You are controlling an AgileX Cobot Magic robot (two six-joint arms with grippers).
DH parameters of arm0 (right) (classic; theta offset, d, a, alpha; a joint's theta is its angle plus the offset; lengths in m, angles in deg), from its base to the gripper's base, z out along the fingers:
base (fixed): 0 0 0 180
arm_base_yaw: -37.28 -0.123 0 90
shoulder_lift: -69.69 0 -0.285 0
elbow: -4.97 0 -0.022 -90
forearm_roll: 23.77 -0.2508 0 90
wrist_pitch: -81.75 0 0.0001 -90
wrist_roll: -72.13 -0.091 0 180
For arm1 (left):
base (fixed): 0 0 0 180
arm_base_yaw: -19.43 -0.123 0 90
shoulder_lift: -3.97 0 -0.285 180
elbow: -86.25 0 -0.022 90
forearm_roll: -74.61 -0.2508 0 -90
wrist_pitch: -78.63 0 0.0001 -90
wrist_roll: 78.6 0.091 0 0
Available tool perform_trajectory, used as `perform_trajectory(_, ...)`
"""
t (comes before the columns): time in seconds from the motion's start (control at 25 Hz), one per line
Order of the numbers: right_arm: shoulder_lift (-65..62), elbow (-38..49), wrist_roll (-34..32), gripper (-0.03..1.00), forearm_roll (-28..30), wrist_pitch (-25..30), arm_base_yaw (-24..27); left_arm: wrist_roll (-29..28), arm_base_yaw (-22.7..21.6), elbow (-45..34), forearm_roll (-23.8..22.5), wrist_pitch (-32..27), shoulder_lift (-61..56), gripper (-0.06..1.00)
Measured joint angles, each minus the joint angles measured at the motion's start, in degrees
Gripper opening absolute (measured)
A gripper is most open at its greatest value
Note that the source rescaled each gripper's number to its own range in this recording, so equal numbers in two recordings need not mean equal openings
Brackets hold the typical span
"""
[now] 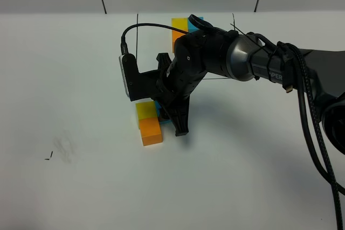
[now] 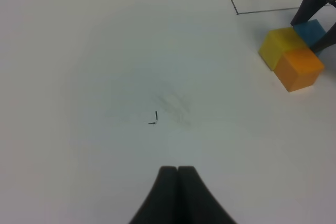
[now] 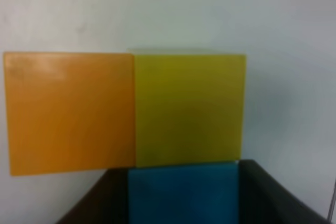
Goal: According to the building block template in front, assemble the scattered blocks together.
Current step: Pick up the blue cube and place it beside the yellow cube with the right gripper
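Observation:
The scattered blocks stand joined in the middle of the table: the orange cube [image 1: 151, 131] nearest the front, the yellow cube [image 1: 145, 110] behind it, and the light blue cube [image 1: 158, 111] against the yellow one's right side. My right gripper [image 1: 168, 116] reaches across and is shut on the light blue cube [image 3: 184, 192], which touches the yellow cube [image 3: 189, 108] beside the orange one [image 3: 71, 111]. The building block template [image 1: 180, 25] lies at the back inside a black drawn rectangle, partly hidden by the arm. My left gripper [image 2: 177, 174] is shut and holds nothing.
The white table [image 1: 70, 79] carries small black pen marks [image 1: 48, 157] at the front left, also in the left wrist view as pen marks [image 2: 154, 119]. The right arm's thick cables [image 1: 318, 133] hang along the right side.

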Motion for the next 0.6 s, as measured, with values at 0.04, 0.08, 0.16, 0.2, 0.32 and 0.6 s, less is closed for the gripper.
perform_trajectory(0.04, 0.05, 0.00, -0.20, 0.56, 0.28, 0.22, 0.00, 0.00, 0.00, 0.00, 0.00, 0.00, 0.00, 0.00)
perform_trajectory(0.08, 0.22, 0.00, -0.33, 0.61, 0.43, 0.52, 0.00, 0.00, 0.00, 0.00, 0.00, 0.00, 0.00, 0.00)
perform_trajectory(0.16, 0.61, 0.05, -0.58, 0.72, 0.79, 0.55, 0.00, 0.00, 0.00, 0.00, 0.00, 0.00, 0.00, 0.00)
perform_trajectory(0.2, 0.69, 0.05, -0.71, 0.78, 0.79, 0.57, 0.00, 0.00, 0.00, 0.00, 0.00, 0.00, 0.00, 0.00)
perform_trajectory(0.32, 0.69, 0.05, -0.88, 0.92, 0.83, 0.46, 0.00, 0.00, 0.00, 0.00, 0.00, 0.00, 0.00, 0.00)
perform_trajectory(0.6, 0.52, 0.05, -2.16, 0.96, 1.23, 0.46, 0.00, 0.00, 0.00, 0.00, 0.00, 0.00, 0.00, 0.00)
